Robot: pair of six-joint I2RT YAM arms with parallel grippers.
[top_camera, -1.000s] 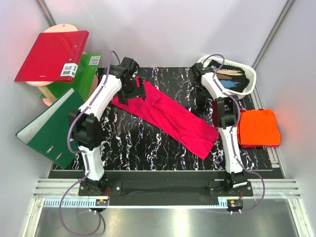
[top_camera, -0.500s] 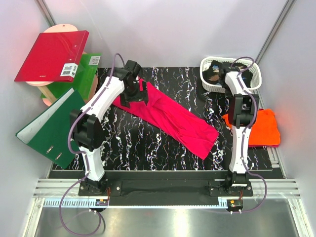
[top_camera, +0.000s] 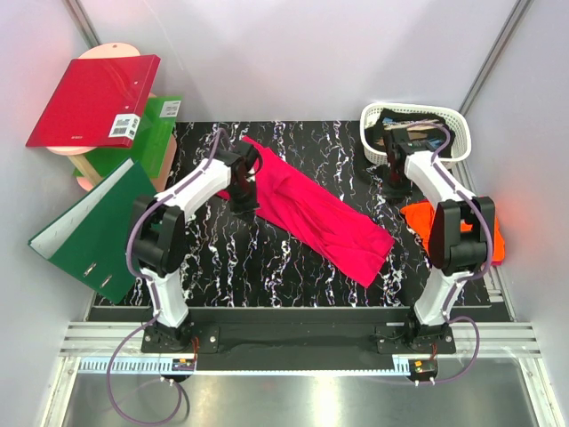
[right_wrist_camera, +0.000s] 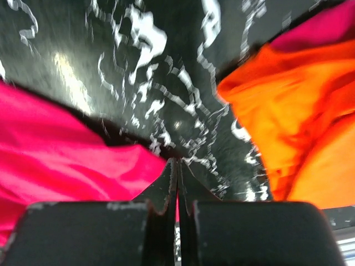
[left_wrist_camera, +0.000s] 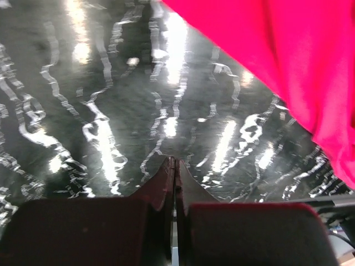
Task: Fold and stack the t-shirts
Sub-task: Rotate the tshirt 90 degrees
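On the black, white-veined counter [top_camera: 267,258], a magenta-pink cloth t-shirt [top_camera: 311,209] is laid folded into a long band. The band runs slantwise from the 11 o'clock part of the surface down toward 4 o'clock. A bright orange cloth t-shirt [top_camera: 418,216] is bunched at the 3 o'clock edge, partly covered by the right arm and apart from the pink one.

The left hand [left_wrist_camera: 173,162] is seen at the 9 o'clock side of the pink band's far end. Its fingers are pressed fully together with nothing between them, the tips being over bare counter and the pink cloth lying toward 1 o'clock in its wrist view.

The right hand [right_wrist_camera: 177,162] is likewise closed tight, and no grip on anything can be made out. It is poised over the dark strip between the two shirts, with pink at 9 o'clock and orange at 3 o'clock.

A white slotted plastic basket [top_camera: 416,107] holding dark items is set at 1 o'clock. A stiff red ring binder [top_camera: 89,100] and a green ring binder [top_camera: 84,233] are propped beyond the 9 o'clock edge.
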